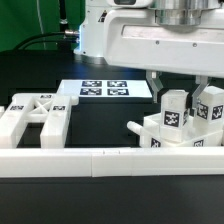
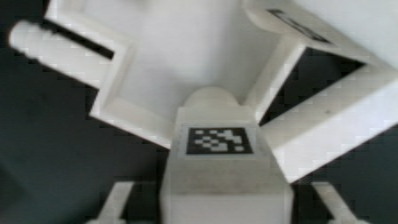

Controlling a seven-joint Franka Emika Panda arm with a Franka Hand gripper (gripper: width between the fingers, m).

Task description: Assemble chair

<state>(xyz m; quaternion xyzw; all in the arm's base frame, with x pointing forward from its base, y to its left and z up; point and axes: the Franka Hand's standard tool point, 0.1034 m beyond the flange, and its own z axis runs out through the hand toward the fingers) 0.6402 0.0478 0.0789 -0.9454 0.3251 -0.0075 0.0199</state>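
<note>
The chair's white parts lie in two groups. A flat ladder-like frame (image 1: 35,115) rests at the exterior view's left. At the right stands a cluster of tagged blocks and panels (image 1: 160,137). My gripper (image 1: 172,95) comes down from above onto this cluster. In the wrist view a thick white leg (image 2: 222,110) with a square tag runs between the fingers (image 2: 125,200), and my gripper (image 2: 226,205) is shut on it. Beyond the leg lies a wide white panel (image 2: 160,70) with a rod sticking out. Where the leg meets the panel is hidden.
The marker board (image 1: 105,88) lies flat at the back centre. A long white border rail (image 1: 100,160) runs across the front of the table. Another tagged upright part (image 1: 210,110) stands close beside the gripper at the exterior view's right. Black table shows between the groups.
</note>
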